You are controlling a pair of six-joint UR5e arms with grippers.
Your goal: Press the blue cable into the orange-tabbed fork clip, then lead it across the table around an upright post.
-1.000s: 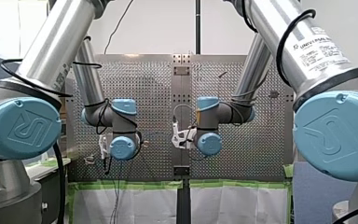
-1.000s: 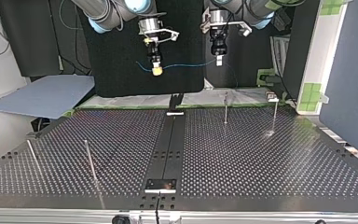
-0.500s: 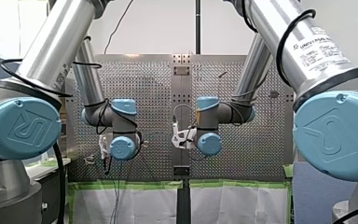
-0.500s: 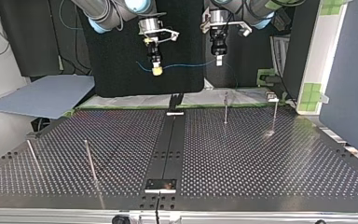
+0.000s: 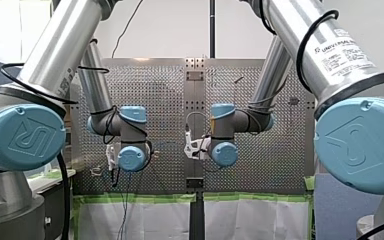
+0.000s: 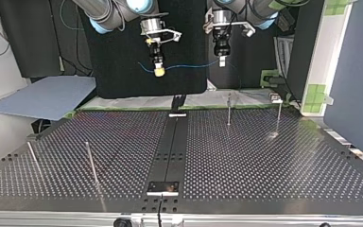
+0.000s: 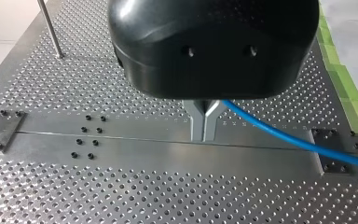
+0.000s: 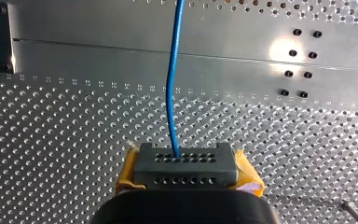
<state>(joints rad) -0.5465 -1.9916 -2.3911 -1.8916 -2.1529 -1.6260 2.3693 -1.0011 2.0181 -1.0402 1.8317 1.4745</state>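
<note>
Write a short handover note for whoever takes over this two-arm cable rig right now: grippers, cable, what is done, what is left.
My left gripper: fingers shut on the blue cable.
My right gripper: shut on the same cable.
The cable is strung in the air between the two grippers, above the table, touching no fixture.
Done: cable lifted, held by both arms.
Left: press it into the fork clip, the small fork on top of a thin metal post near the table's far edge in the top view (I can make out no orange tab), then lead it around an upright post.

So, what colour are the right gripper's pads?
Yellow pads, clearest in the right wrist view.
</note>
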